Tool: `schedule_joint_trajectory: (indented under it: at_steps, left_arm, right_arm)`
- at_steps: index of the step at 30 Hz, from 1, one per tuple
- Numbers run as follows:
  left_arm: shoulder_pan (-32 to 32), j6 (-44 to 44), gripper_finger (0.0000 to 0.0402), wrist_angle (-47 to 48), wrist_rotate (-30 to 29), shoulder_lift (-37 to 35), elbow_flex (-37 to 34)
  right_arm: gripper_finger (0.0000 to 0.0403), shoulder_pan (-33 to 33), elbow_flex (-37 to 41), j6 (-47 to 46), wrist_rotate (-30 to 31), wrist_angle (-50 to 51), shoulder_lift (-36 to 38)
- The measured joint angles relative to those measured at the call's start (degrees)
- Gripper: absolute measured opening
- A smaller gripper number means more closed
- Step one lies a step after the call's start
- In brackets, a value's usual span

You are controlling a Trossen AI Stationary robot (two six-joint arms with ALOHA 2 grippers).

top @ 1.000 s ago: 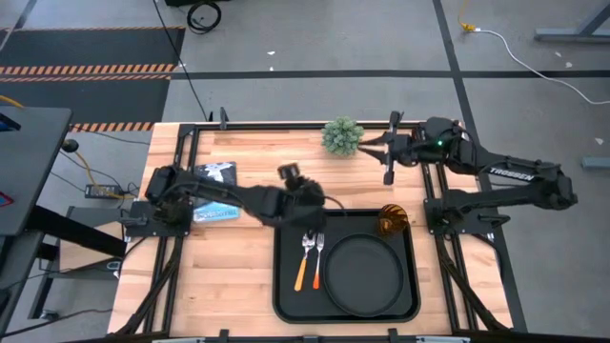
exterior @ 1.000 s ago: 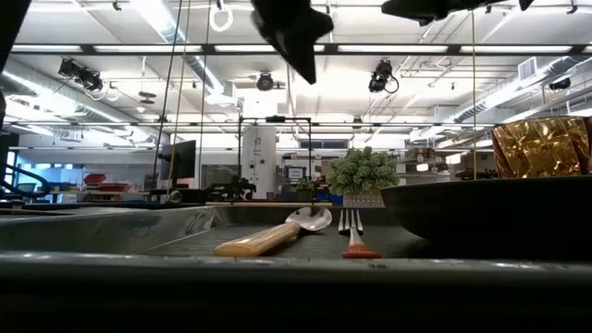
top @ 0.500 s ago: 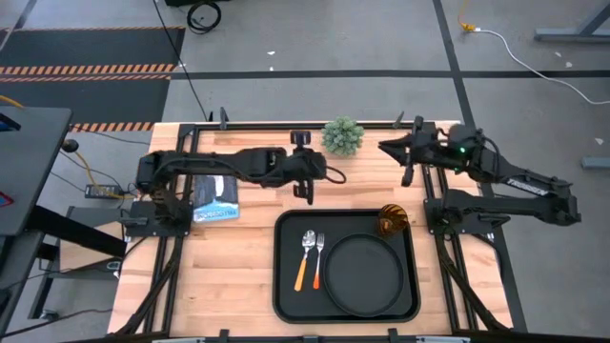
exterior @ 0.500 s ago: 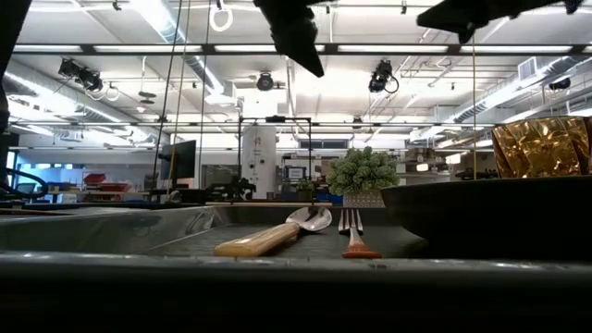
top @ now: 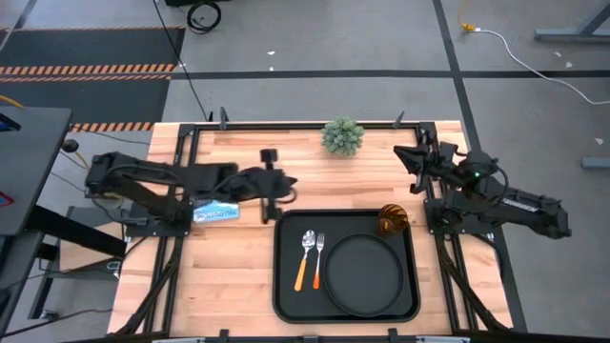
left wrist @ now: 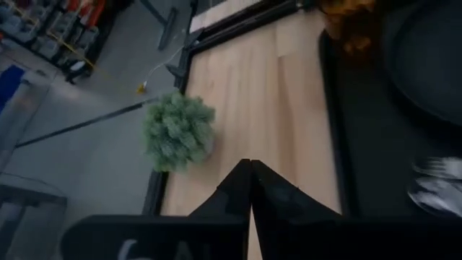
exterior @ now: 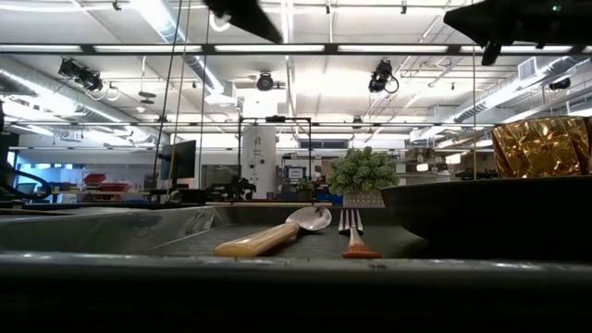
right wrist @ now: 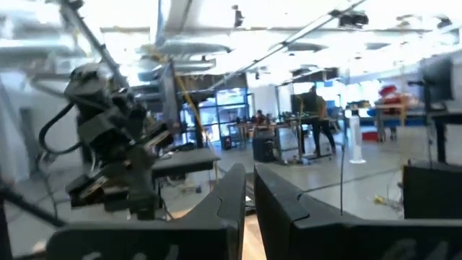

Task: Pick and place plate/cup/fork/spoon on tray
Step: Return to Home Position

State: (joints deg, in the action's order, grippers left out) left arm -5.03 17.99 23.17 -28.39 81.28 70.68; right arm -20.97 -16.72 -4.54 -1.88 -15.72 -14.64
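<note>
The black tray (top: pixel 286 286) lies at the table's near middle. On it lie the round black plate (top: pixel 362 274), the spoon (top: pixel 307 250) and the fork (top: pixel 319 248) side by side left of the plate, and the amber cup (top: pixel 393 220) upright in the far right corner. In the low view the spoon (exterior: pixel 277 237), fork (exterior: pixel 352 237), plate (exterior: pixel 490 213) and cup (exterior: pixel 541 146) show resting on the tray. My left gripper (top: pixel 289 187) is shut and empty, just beyond the tray's far left corner. My right gripper (top: pixel 402 152) is shut and empty at the far right.
A small green potted plant (top: pixel 342 136) stands at the table's far edge, between the two grippers. A blue and white packet (top: pixel 214 208) lies under the left arm. Bare wood shows left of the tray and along the far side.
My left gripper has risen from above the spoon and fork, gone toward the far edge and then drawn back toward the table's left. My right gripper has drawn back from beside the plant toward the table's right edge. The things on the tray have stayed put.
</note>
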Motion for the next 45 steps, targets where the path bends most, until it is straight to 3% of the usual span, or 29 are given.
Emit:
schedule_joint_trajectory:
  at_steps: [8,14,28,37,45]
  left_arm:
    - [-3.41,-3.83,0.0012,-5.51,4.49,-16.35,-14.64]
    - [-3.52,-8.14,0.0012,-11.2,8.96,-29.02,-25.22]
    - [-4.04,-15.83,0.0011,-24.69,13.23,-52.64,-41.65]
    - [-8.77,-19.94,0.0011,-36.74,13.31,-62.22,-54.01]
    - [-10.34,-23.14,0.0011,-36.89,13.26,-63.75,-55.31]
  right_arm:
    - [0.0028,0.55,5.51,-5.47,2.73,0.44,4.69]
    - [0.0019,1.07,11.9,-7.55,9.56,-2.76,8.47]
    - [0.0015,1.07,16.36,-15.87,9.61,0.21,12.4]
    - [0.0018,1.07,16.36,-14.49,9.47,-0.03,12.42]
    - [0.0018,1.07,16.36,-14.4,9.37,-0.02,12.42]
